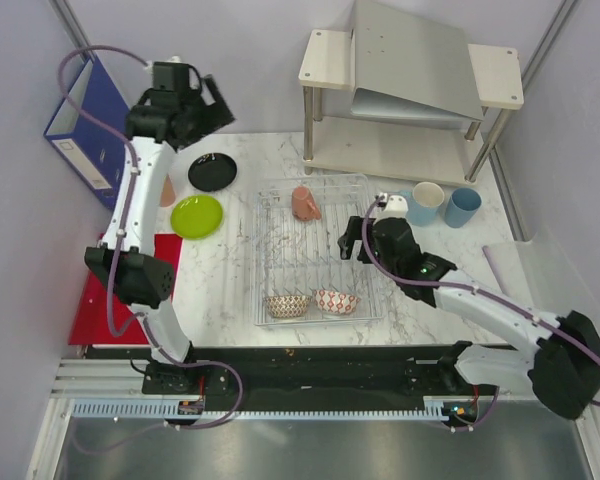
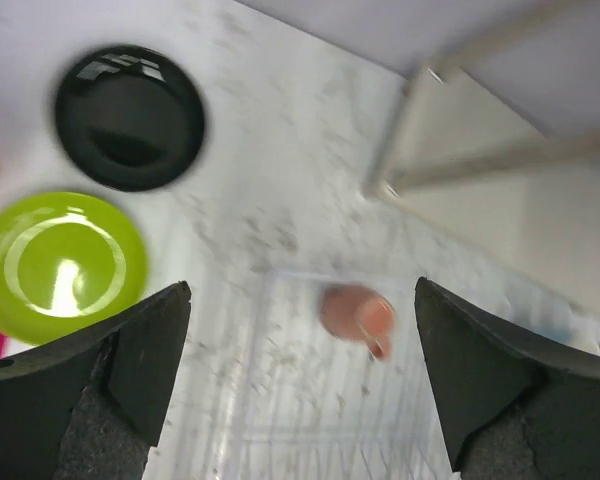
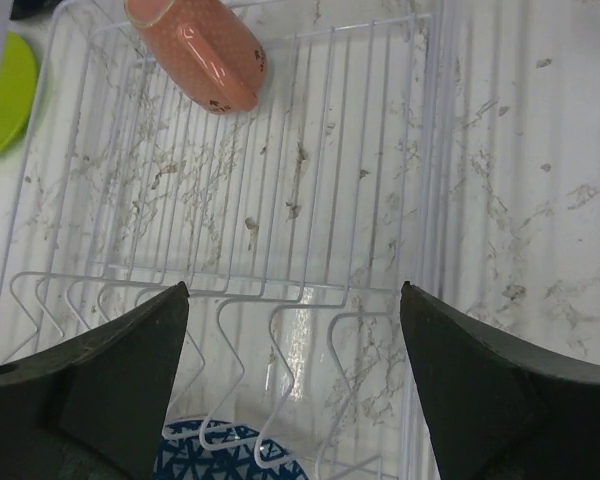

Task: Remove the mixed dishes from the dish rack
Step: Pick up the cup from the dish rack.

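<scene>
Approx. half done: black plate (image 1: 212, 172), lime plate (image 1: 197, 216), blue cups (image 1: 426, 203) out on desk (image 1: 225, 285). Remaining in dish rack (image 1: 310, 255): pink mug (image 1: 305, 203), patterned bowls (image 1: 288, 305). Left pincer (image 2: 302, 290), right pincer (image 3: 295, 290) both wide open, empty.

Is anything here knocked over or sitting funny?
Yes: the salmon-pink cup stands upside down on the wires at the far end of the dish rack. The red-white bowl and brown-white bowl are tipped on edge at the near end. Nothing looks spilled or broken.
</scene>
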Robot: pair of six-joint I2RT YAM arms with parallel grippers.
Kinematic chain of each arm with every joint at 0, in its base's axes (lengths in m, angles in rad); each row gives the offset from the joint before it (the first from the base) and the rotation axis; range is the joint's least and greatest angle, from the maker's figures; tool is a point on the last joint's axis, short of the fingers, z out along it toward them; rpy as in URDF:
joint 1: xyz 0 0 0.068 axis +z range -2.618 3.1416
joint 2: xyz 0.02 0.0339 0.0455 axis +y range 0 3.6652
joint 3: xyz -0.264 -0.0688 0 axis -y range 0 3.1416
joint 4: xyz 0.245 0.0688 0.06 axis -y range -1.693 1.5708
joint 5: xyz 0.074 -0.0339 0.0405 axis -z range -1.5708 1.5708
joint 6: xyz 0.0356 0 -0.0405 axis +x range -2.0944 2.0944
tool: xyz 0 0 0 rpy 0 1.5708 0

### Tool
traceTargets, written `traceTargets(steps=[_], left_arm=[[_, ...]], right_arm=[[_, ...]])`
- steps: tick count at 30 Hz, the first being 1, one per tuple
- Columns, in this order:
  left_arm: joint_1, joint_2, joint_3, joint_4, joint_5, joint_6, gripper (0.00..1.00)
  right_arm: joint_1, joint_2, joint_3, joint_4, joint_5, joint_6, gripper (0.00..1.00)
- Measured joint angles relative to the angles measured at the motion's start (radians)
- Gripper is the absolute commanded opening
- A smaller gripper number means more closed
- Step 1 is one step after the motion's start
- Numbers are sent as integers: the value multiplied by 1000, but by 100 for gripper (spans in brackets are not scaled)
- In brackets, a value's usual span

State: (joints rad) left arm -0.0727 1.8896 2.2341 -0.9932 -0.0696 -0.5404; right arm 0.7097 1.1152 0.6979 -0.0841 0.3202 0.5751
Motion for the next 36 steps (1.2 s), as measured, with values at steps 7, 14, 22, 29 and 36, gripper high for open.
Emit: traceTargets(steps=[7, 14, 22, 29, 36], left_arm=[[-272, -414, -576, 284, 135, -3, 100], [-297, -681, -883, 412, 154, -8, 99], [-313, -842, -1035, 472, 159, -8, 99], [-313, -890, -1111, 471, 159, -2, 99], [-313, -890, -1123, 472, 159, 3, 99]], right_arm=[[0, 285, 151, 83, -45, -93, 93], [2, 476, 348, 134, -62, -215, 89], [2, 715, 574, 124, -80, -346, 82], [2, 783, 590, 87, -75, -398, 77], [-4, 824, 621, 73, -68, -444, 66]])
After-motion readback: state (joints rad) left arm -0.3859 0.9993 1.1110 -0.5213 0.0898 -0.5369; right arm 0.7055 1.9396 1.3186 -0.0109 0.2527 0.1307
